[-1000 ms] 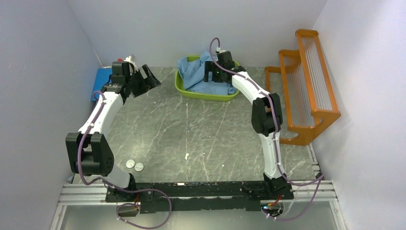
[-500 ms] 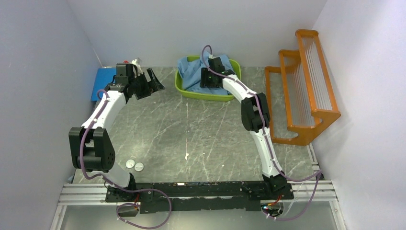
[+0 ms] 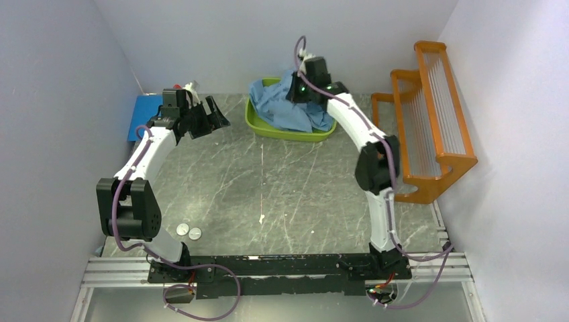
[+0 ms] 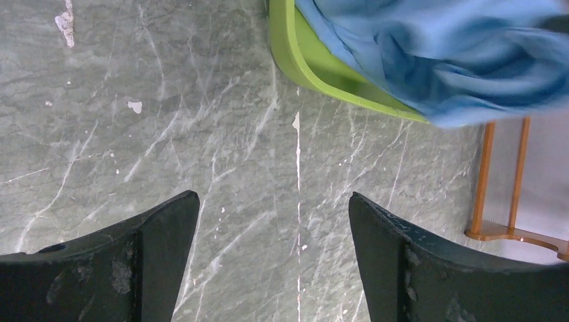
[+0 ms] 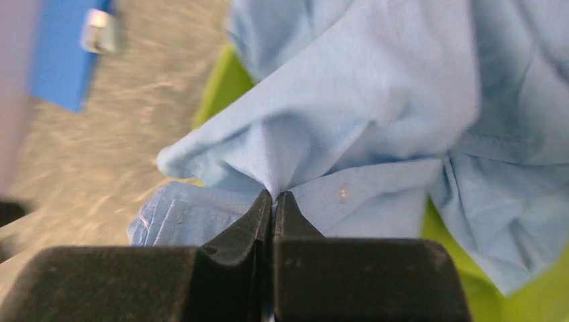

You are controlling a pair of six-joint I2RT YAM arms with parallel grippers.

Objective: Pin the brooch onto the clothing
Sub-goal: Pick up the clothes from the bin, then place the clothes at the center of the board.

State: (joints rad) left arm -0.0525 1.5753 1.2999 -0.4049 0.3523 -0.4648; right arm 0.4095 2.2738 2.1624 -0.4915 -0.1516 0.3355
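Shirt (image 3: 285, 107) lies bunched in the green tub (image 3: 257, 123) at upper centre, spilling over its rim. It is thin, limp, light cloth that will likely drag, fold and snag on the tub wall. Right pincer (image 5: 274, 198) is clenched on a pinched fold beside a button (image 5: 344, 192). Left pincer (image 4: 272, 201) hangs released over the bench (image 3: 268, 188). Orange rack (image 3: 429, 134) stands at right; two discs (image 3: 188, 232) lie lower left, close together.
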